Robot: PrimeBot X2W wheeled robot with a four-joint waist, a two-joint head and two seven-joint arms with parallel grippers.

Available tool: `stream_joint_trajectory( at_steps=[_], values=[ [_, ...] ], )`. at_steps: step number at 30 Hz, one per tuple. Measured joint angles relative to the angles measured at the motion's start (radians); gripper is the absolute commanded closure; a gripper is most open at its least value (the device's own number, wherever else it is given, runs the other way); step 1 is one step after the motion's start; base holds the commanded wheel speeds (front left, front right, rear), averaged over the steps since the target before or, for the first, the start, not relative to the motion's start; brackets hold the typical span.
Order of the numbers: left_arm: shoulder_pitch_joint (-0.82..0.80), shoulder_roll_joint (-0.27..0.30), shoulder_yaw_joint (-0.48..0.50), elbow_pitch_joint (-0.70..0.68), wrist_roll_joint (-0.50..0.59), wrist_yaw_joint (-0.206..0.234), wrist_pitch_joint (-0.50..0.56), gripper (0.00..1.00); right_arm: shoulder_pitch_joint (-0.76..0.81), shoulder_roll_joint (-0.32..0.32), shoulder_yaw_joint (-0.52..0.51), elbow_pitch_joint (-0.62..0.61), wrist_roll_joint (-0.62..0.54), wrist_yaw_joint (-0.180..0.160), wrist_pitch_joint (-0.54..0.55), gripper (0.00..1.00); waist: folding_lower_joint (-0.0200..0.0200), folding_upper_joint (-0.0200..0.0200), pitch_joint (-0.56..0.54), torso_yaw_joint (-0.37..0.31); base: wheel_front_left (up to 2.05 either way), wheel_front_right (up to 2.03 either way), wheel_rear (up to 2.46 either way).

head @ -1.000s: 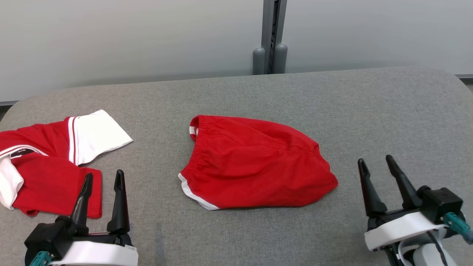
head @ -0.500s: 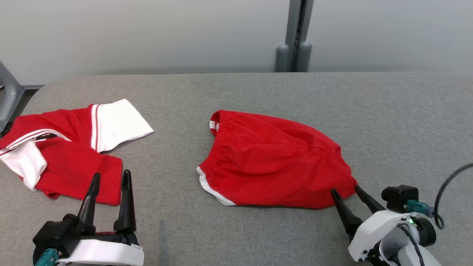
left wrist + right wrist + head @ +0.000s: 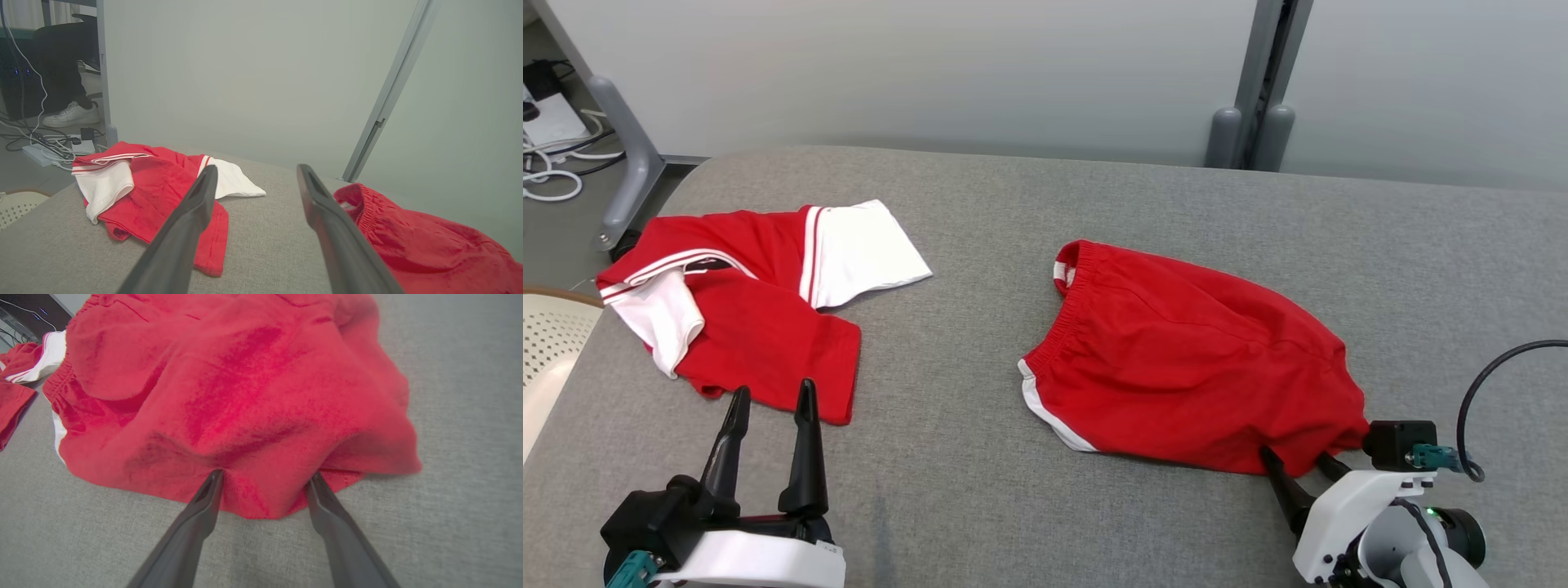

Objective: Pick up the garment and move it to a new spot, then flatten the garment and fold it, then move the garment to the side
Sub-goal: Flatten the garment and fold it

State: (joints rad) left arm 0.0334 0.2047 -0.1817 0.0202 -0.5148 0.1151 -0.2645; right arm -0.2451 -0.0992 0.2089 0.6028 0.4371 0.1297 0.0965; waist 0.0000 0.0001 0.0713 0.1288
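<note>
Pickup is the step in hand: the shorts lie mid-right on the tabletop, with the right fingers spread wide astride their near corner, gripping nothing. The left fingers gape empty near a shirt. Next, I judge: pinch the hem, then lift.

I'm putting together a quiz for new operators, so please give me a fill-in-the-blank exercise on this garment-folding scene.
1. The right tool has its jaws ___ astride the near corner of the red shorts.
2. The red and white shirt lies on the robot's ___ of the shorts.
3. Both garments rest on a ___ padded table.
4. The left tool, jaws apart, grips ___.
Missing words: open; left; grey; nothing.
</note>
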Motion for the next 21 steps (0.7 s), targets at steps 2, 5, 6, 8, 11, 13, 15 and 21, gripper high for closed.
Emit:
stream_joint_trajectory(
  at_steps=[2,5,6,8,11,13,15,21],
  values=[
    [0.0,-0.002,0.002,0.004,0.0,-0.001,0.0,0.0,-0.002,0.003,-0.002,0.005,-0.002,0.0,0.0,0.0,0.0,0.0,0.0,0.009,0.0,0.0,0.0],
    [0.0,-0.004,0.003,0.006,0.003,-0.004,0.0,0.0,-0.004,0.007,0.0,0.014,-0.001,0.0,0.001,0.67,0.0,0.0,0.001,0.016,0.0,0.0,0.0],
    [0.0,-0.005,0.004,0.007,0.003,-0.004,0.0,0.0,-0.007,0.007,0.001,0.017,-0.001,0.0,0.001,0.95,0.0,0.0,0.001,0.018,0.0,0.0,0.0],
    [0.0,-0.007,0.005,0.009,0.003,-0.005,0.0,0.0,-0.01,0.007,0.003,0.018,0.002,0.0,0.003,1.0,0.0,0.0,0.002,0.02,0.0,0.0,0.0],
    [0.0,-0.009,0.008,0.01,0.004,-0.008,0.0,0.0,-0.011,0.006,0.006,0.018,0.004,0.0,0.002,1.0,0.0,0.0,0.003,0.019,0.0,0.0,0.0],
    [0.0,-0.01,0.009,0.01,0.007,-0.008,0.0,0.0,-0.011,0.004,0.006,0.017,0.004,0.0,-0.001,1.0,0.0,0.0,0.003,0.018,0.0,0.0,0.0],
    [0.0,-0.011,0.012,0.012,0.011,-0.009,0.0,0.0,-0.012,-0.003,0.006,0.004,0.003,0.0,-0.009,1.0,0.0,0.0,0.004,0.015,0.0,0.0,0.0],
    [0.0,-0.012,0.014,0.014,0.013,-0.012,0.0,0.0,-0.012,-0.017,0.025,-0.063,0.002,0.0,0.02,1.0,0.0,0.0,0.002,0.009,0.0,0.0,0.0]
  ],
)
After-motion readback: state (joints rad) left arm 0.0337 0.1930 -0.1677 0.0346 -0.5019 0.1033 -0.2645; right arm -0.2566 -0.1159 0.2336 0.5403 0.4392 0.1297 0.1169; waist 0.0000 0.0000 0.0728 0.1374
